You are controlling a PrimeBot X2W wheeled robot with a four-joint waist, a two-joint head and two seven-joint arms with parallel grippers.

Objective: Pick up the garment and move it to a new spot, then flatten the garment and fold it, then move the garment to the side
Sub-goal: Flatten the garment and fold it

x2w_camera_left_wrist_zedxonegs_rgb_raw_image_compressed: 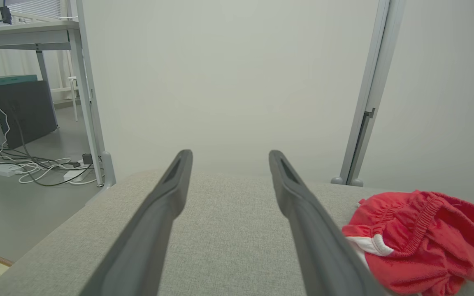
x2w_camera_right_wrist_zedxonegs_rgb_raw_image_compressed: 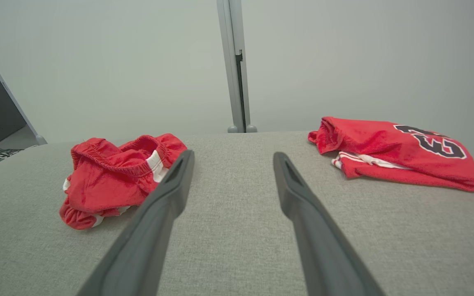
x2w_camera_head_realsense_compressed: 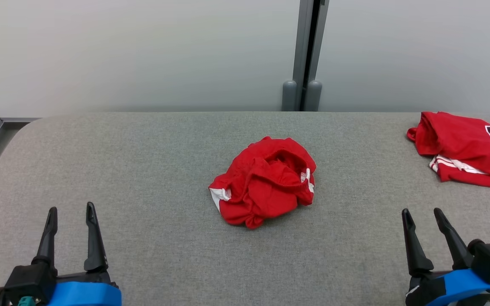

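We look down on a wide grey fabric-covered bench (x2w_camera_head_realsense_compressed: 143, 170) that runs from the near edge to a pale wall (x2w_camera_head_realsense_compressed: 143, 51) on the far side. A grey upright post (x2w_camera_head_realsense_compressed: 306, 42) splits that wall right of centre and meets the bench's far edge.

At the far right of the bench lies a red jersey (x2w_camera_head_realsense_compressed: 462, 148) with white trim and black numerals, loosely folded, its right part cut off by the frame.

The garment (x2w_camera_head_realsense_compressed: 266, 182), a pair of red shorts with white side panels and an elastic waistband, sits crumpled in a heap at about the middle of the bench, well apart from the jersey. Nothing touches it.

Our left gripper (x2w_camera_head_realsense_compressed: 71, 209) hovers at the near left over bare bench, its two dark fingers spread apart and holding nothing. From its wrist the garment lies off to the right of the fingers.

Our right gripper (x2w_camera_head_realsense_compressed: 421, 210) hovers at the near right, its fingers likewise spread apart and empty. From its wrist the garment shows to the left and the jersey to the far right, bare bench between the fingers.
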